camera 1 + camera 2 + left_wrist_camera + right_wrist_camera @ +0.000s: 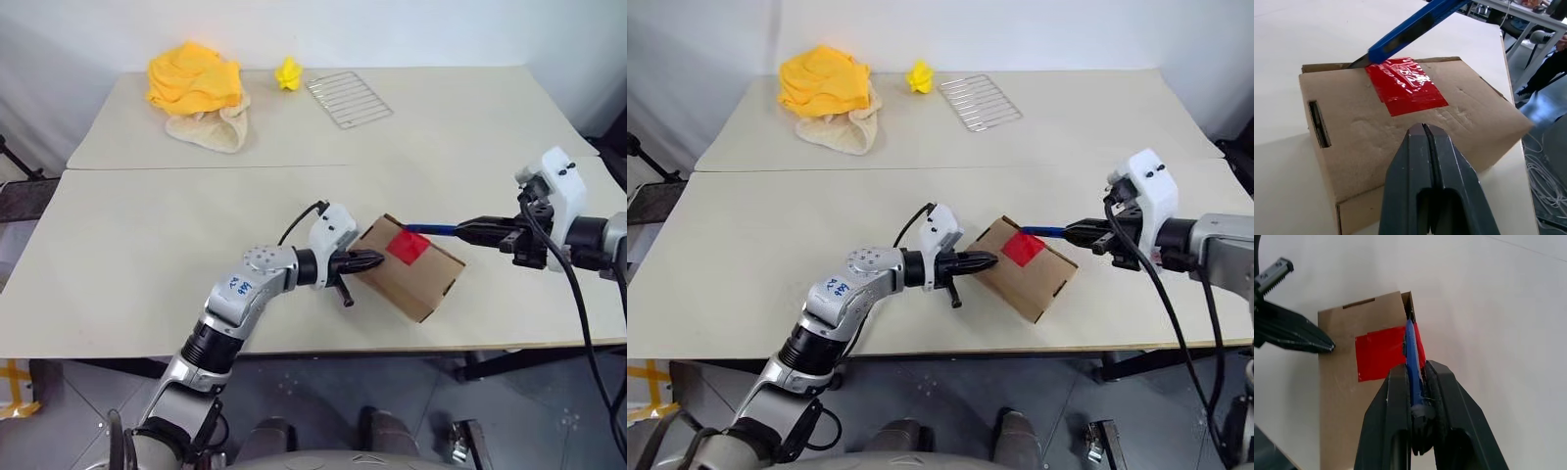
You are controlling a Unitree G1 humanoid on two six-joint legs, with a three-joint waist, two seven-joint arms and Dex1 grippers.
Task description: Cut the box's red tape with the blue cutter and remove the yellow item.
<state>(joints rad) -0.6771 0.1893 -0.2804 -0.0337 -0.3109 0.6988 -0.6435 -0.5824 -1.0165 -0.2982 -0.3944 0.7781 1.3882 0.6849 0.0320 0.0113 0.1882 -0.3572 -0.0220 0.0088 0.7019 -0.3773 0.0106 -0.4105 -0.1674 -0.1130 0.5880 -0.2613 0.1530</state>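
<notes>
Silver-white arms, black cables

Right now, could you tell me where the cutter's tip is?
The cutter, held by the right end effector, has its tip at the red tape's far edge on the box.

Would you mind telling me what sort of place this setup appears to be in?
Probably a robotics lab or test room: plain white work tables pushed together, loose cables on the floor, and staged props such as a taped box and a wire rack.
</notes>
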